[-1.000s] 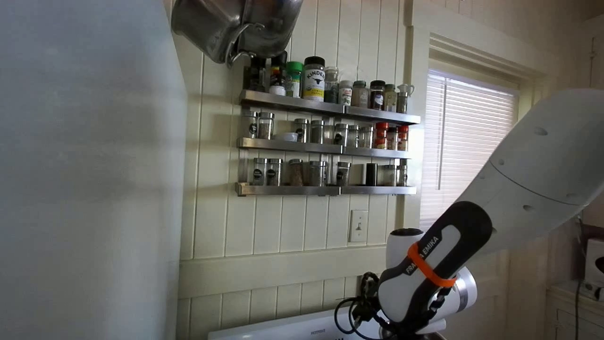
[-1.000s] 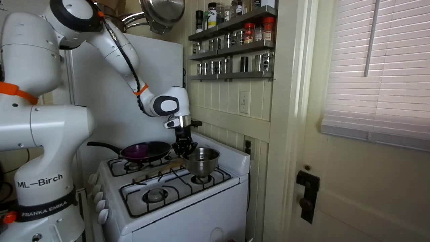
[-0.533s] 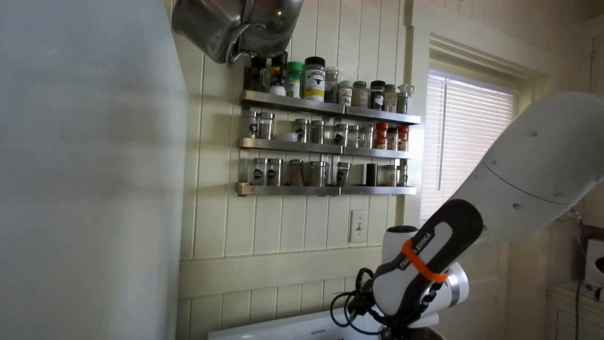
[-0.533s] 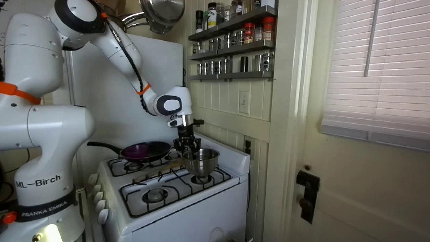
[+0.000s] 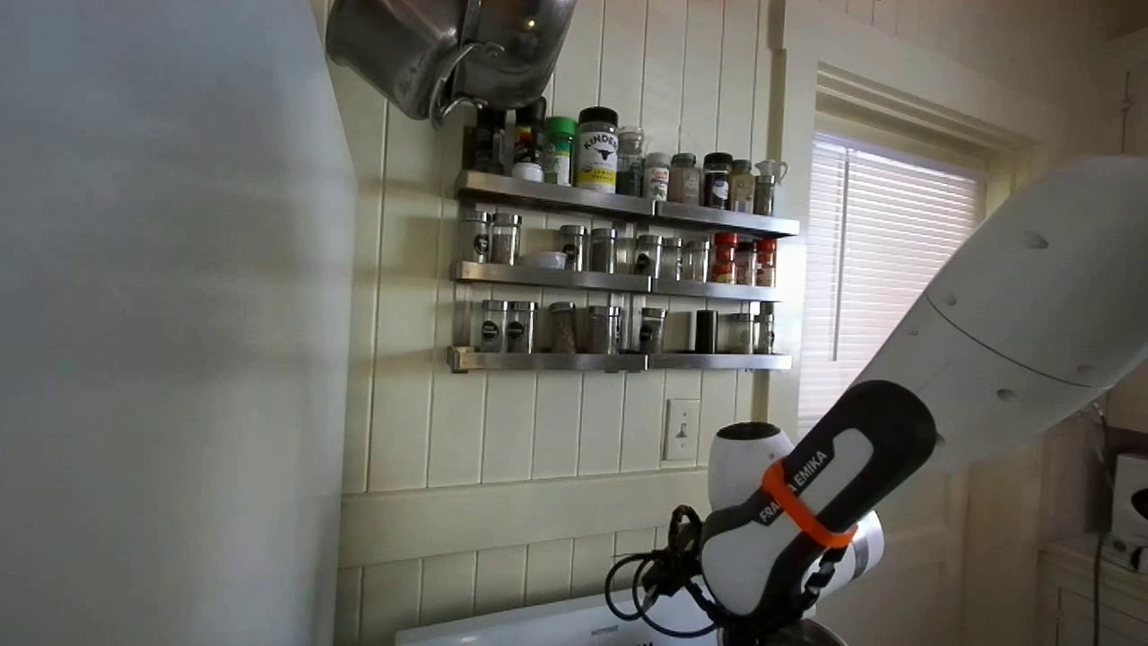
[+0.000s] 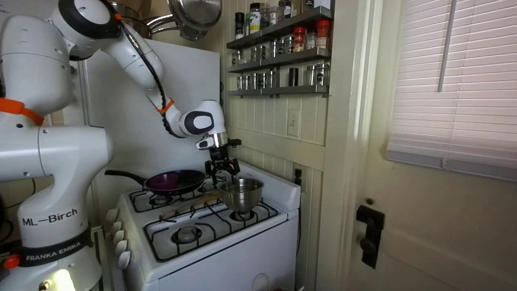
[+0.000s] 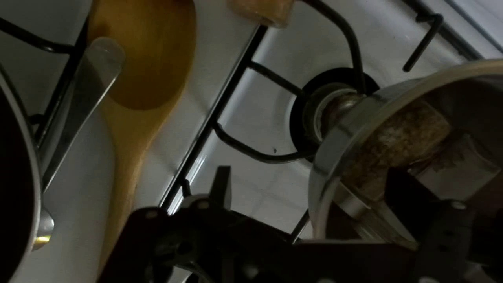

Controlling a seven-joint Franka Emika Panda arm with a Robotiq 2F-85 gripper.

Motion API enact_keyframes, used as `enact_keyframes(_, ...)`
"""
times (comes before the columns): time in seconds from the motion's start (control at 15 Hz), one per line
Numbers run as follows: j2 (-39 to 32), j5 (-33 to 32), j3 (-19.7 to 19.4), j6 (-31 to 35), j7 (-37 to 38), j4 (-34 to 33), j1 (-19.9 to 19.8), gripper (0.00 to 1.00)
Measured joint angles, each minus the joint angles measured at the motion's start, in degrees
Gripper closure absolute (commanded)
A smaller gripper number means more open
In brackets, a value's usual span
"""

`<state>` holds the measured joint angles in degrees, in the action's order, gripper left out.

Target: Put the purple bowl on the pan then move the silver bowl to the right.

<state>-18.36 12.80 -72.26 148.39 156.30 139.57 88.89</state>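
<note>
On the stove's rear burner near the back panel stands the silver bowl (image 6: 242,199), upright. My gripper (image 6: 223,181) is over its rim on the side toward the pan, jaws wide apart. In the wrist view, one of the gripper's fingers (image 7: 221,184) hangs outside the bowl's wall (image 7: 334,145), and the opposite finger shows over its inside. I see no grip on the rim. The purple bowl (image 6: 163,182) sits in the black pan (image 6: 190,180) on the far burners. In an exterior view the arm's wrist (image 5: 749,565) shows, but the fingers are out of frame.
A wooden spoon (image 7: 143,51) lies across the stove (image 6: 222,258) between pan and silver bowl. A thin metal handle (image 7: 82,110) lies beside the spoon. The stove's back panel (image 6: 282,194) rises close behind the bowl. Spice shelves (image 6: 278,91) hang on the wall above.
My gripper has gone from nearly closed to wide apart. It rose slightly and drew back a little from the silver bowl. The silver bowl has barely moved; purple bowl and pan stay put.
</note>
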Motion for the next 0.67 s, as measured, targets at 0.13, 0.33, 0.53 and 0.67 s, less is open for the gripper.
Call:
enact_keyframes(0.13,-3.52,5.0,-5.95,0.0,-1.43,0.03,7.67,0.0)
enact_keyframes(0.33,-10.61,10.39,-14.95,-0.24,-1.26,0.85,19.76,0.0)
enact_keyframes(0.53,-18.27,14.93,-20.44,-0.38,-1.15,2.38,28.38,0.0)
enact_keyframes(0.67,-22.31,15.45,-21.09,-0.38,-0.56,2.92,30.74,0.0)
